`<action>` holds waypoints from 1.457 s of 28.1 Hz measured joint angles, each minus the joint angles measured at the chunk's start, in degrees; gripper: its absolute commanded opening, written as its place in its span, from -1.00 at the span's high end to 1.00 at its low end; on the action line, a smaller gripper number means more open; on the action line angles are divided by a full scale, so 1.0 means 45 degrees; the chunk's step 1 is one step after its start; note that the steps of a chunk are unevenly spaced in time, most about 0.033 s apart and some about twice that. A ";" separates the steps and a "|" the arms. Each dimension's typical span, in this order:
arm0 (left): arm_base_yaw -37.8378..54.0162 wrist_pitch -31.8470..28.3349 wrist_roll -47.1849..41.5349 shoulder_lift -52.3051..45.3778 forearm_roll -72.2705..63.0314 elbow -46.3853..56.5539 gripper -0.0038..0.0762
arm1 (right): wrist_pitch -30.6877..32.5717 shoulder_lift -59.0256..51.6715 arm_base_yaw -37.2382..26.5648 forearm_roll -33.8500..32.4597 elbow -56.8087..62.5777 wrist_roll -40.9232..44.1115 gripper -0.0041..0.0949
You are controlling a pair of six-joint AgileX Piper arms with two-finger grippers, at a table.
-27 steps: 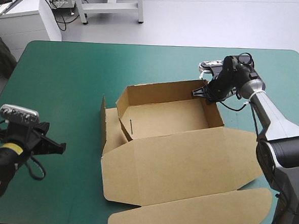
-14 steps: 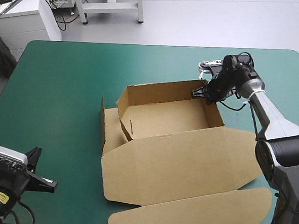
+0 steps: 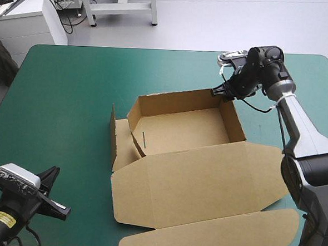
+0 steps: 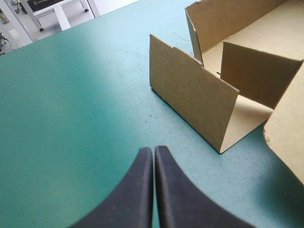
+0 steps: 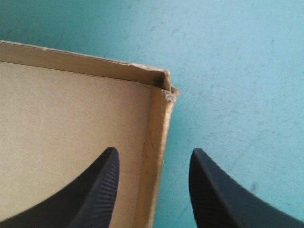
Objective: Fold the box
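Box (image 3: 180,129) sits mid tabletop (image 3: 71,95), lid flat toward the near edge. The right pincer (image 5: 153,156), spread, stands astride its right wall at the far corner; the left pincer (image 4: 154,151), pressed together, is well apart on the left side

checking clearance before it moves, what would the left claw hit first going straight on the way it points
The left claw would likely meet the teal-green cover, just short of the upright side flap of the box; depth is unclear, so the flap might come first.
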 measured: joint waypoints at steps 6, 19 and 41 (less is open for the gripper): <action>0.0000 -0.0046 -0.0098 0.0000 0.0038 0.0000 0.93 | 0.0104 -0.1925 0.0000 -0.0203 -0.0040 0.0162 -0.03; 0.0000 -0.0053 -0.0098 0.0000 -0.0457 0.0000 0.93 | 0.0089 -0.2315 0.0000 -0.0016 0.2172 -0.0254 -0.14; 0.0000 -0.0053 -0.0098 0.0000 -0.0717 0.0000 0.93 | -0.0099 -0.0241 0.0000 0.0165 0.3821 -0.0258 0.95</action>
